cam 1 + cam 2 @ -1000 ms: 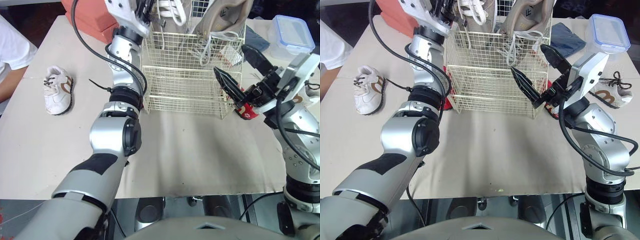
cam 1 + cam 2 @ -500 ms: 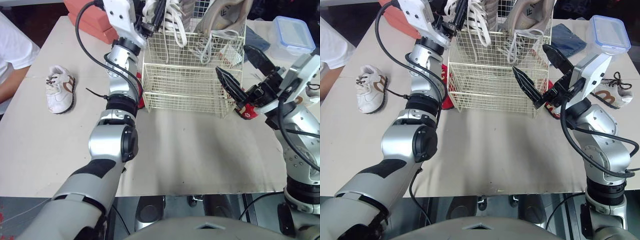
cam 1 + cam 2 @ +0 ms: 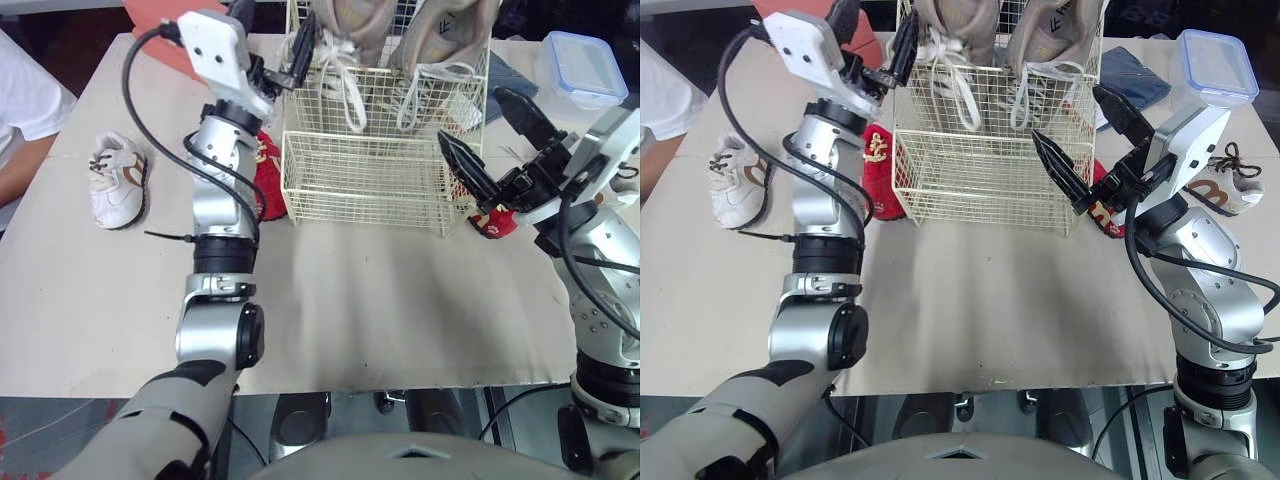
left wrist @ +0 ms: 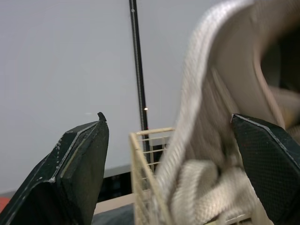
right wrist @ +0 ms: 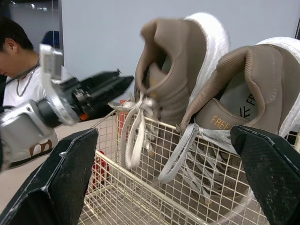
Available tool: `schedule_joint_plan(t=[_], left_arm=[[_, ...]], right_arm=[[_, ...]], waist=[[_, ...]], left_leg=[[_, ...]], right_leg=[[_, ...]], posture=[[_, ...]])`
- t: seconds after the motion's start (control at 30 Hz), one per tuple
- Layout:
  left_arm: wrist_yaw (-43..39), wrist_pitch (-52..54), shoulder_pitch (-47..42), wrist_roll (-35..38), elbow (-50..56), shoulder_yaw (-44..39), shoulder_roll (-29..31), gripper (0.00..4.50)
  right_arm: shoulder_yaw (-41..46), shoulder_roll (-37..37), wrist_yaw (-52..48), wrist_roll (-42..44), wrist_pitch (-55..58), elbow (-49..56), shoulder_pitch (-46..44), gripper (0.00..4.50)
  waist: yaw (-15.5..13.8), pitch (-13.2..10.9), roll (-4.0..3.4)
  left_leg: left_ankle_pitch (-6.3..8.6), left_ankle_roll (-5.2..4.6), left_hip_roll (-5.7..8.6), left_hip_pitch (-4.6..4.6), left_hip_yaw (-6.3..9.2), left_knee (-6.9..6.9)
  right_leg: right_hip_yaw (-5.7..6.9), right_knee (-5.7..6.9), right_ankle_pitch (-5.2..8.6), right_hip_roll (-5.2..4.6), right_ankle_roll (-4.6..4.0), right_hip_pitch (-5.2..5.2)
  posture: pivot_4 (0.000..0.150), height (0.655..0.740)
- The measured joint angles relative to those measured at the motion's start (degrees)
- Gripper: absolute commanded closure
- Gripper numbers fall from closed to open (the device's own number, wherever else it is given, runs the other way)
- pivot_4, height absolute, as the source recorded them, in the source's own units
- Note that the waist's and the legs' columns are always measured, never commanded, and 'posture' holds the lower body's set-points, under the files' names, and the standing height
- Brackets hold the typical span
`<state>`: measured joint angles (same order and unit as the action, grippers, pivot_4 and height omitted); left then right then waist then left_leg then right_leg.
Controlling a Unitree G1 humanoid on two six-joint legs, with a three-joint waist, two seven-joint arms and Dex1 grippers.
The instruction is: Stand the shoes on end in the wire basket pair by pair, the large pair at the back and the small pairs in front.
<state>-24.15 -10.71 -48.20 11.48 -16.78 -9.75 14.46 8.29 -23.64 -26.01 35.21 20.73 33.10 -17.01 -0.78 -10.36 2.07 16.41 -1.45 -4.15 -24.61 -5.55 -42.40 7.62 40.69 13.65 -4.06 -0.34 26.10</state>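
Upper centre of the frame: wire basket (image 3: 365,180) is holding the large pair (image 3: 440,30) on end at its back.
Left middle: small white shoe (image 3: 118,180) is lying flat; likely light, with a soft upper, best pinched at the heel collar.
Left gripper (image 4: 167,119): fingers are gaping wide, gripping nothing.
Right gripper (image 3: 470,115): fingers are spreading wide beside the basket, empty.

The worktop (image 3: 380,300) bears a wire basket (image 3: 365,170), a red shoe (image 3: 268,172) just beside it. A white shoe (image 3: 116,183) lies further left.
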Motion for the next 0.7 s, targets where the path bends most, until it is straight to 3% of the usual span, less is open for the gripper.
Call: schedule_joint_plan(t=[0.13,0.43,0.7], left_arm=[[-2.4,5.3,1.5,1.6,9.1,1.6,1.7,0.01],[-6.3,14.3,1.0,5.1,11.8,3.6,3.6,0.01],[-18.3,28.1,1.1,14.7,20.8,3.2,15.5,0.01]], right_arm=[[-0.1,0.0,0.0,-0.1,-0.2,0.0,0.0,0.00],[0.0,-0.2,-0.6,-0.2,-0.6,-0.5,0.1,0.00],[7.9,-6.3,-3.0,-0.5,-0.9,-4.3,7.4,0.00]], waist=[[-0.1,0.0,-0.01],[0.0,0.0,-0.07],[-0.1,0.0,-0.09]], left_leg=[[0.00,0.00,0.00,0.00,0.00,-0.02],[0.00,0.00,0.01,0.02,0.01,-0.01],[0.00,0.00,-0.03,0.09,0.10,0.00]], right_leg=[[0.02,-0.01,0.00,-0.03,0.00,-0.03],[0.01,0.00,0.00,0.00,0.00,-0.03],[-0.07,-0.02,0.01,-0.02,0.01,-0.08]], posture=[[0.150,0.6860],[0.150,0.6860],[0.150,0.6860]])
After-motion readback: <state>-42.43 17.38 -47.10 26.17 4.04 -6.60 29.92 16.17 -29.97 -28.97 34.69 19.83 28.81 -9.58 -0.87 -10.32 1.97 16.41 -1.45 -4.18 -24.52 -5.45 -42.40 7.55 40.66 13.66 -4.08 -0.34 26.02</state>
